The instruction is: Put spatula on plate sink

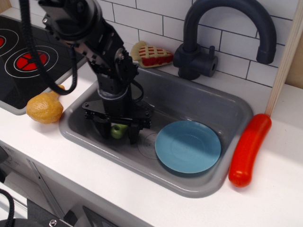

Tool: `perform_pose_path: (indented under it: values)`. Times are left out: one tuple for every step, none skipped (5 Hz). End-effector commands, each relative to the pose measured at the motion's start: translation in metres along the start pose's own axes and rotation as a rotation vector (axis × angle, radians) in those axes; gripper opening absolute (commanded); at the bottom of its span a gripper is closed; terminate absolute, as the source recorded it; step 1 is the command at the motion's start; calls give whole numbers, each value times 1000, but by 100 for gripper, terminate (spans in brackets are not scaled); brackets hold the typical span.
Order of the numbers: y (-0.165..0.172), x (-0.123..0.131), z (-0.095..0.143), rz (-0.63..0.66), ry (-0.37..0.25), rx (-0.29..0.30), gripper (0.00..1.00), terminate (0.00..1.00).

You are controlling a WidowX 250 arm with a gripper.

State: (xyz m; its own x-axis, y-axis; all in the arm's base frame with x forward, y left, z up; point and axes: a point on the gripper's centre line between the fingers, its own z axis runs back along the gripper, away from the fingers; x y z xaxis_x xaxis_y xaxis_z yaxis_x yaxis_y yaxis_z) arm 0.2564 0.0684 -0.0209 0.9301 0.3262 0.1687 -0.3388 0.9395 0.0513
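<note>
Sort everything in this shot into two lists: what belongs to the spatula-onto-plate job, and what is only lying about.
Part of the job:
spatula, green handle showing between the fingers of the pincer
blue plate, bare, in the sink

Only lying about:
red sausage on the counter
yellow toy chicken
pie slice by the faucet
stove

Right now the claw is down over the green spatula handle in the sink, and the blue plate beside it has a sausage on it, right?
Not quite: the plate is bare. The sausage lies on the counter right of the sink, as observation.image shows. The claw is over the spatula handle.
</note>
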Motion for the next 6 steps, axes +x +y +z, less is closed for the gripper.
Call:
perform_pose_path:
  values:
    - [5, 8, 19, -24, -60, 92, 0, 0]
    - [4, 11, 41, -59, -142, 97, 0, 0]
    - [-5, 9, 71, -11, -260, 36, 0, 0]
    - [-30, 4, 84, -27, -207, -29, 0, 0]
    - [-57, -2, 77, -55, -149, -50, 0, 0]
    - [-79, -10, 65, -83, -110, -26, 0, 0]
